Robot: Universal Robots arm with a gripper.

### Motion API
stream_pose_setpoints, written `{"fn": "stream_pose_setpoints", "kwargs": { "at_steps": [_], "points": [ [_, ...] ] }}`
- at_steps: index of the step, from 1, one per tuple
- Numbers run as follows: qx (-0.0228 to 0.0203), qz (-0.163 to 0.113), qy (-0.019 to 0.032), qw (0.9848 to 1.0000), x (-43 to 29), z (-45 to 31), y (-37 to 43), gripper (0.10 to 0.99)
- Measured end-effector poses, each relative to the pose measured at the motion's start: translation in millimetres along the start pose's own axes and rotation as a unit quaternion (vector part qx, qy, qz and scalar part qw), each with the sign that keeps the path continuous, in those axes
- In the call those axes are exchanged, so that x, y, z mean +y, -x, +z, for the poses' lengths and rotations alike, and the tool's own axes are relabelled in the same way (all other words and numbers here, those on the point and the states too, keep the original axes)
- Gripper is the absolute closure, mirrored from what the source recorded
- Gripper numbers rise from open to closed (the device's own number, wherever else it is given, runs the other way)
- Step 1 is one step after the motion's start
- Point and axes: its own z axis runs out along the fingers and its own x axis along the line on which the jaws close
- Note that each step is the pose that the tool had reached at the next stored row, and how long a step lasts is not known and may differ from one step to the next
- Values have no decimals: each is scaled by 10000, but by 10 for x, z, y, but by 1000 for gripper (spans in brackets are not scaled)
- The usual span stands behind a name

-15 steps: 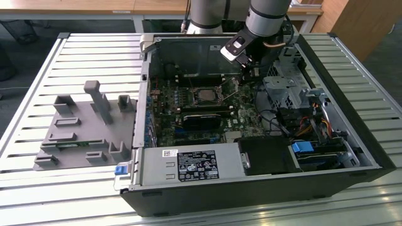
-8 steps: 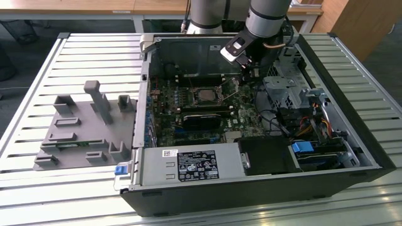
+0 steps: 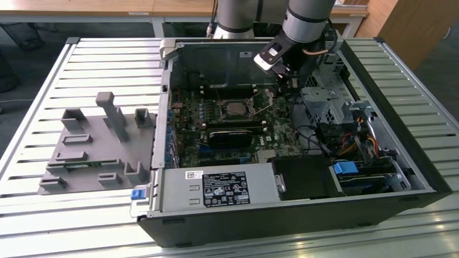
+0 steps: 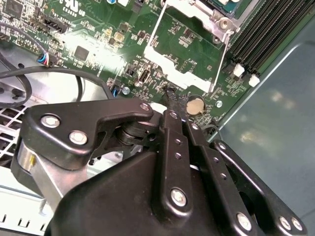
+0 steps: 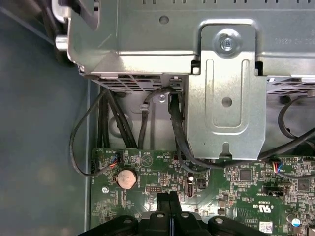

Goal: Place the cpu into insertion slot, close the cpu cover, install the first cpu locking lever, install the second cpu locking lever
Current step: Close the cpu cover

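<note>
In the exterior view the insertion slot (image 3: 233, 109) sits on the green board inside the open computer case. A silvery cpu cover (image 3: 223, 102) frames its silvery-grey centre, and I cannot tell whether the cpu lies under it. A thin locking lever (image 3: 262, 108) sticks up from the slot's right side. My gripper (image 3: 285, 77) hangs above the board, right of the slot and behind it. Both wrist views show the black fingers (image 4: 170, 115) pressed together with nothing between them, over the board near a coin battery (image 5: 125, 178). Two thin wire levers (image 4: 220, 64) run from the socket corner (image 4: 216, 14) toward the fingertips (image 5: 170, 199).
A black card (image 3: 231, 137) lies across the board in front of the slot. A metal drive cage (image 3: 323, 105) and cables (image 5: 177, 130) stand close to the gripper. The power supply (image 3: 215, 188) fills the case front. A grey fixture (image 3: 97, 142) sits on the slatted table (image 3: 64, 215).
</note>
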Motion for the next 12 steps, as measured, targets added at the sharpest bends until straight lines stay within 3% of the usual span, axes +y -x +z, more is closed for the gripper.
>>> {"fn": "stream_pose_setpoints", "kwargs": {
  "at_steps": [7, 12],
  "points": [
    [0, 0, 0, 10000, 5, 43, 3, 969],
    [-1, 0, 0, 10000, -87, 50, 3, 969]
  ]
}}
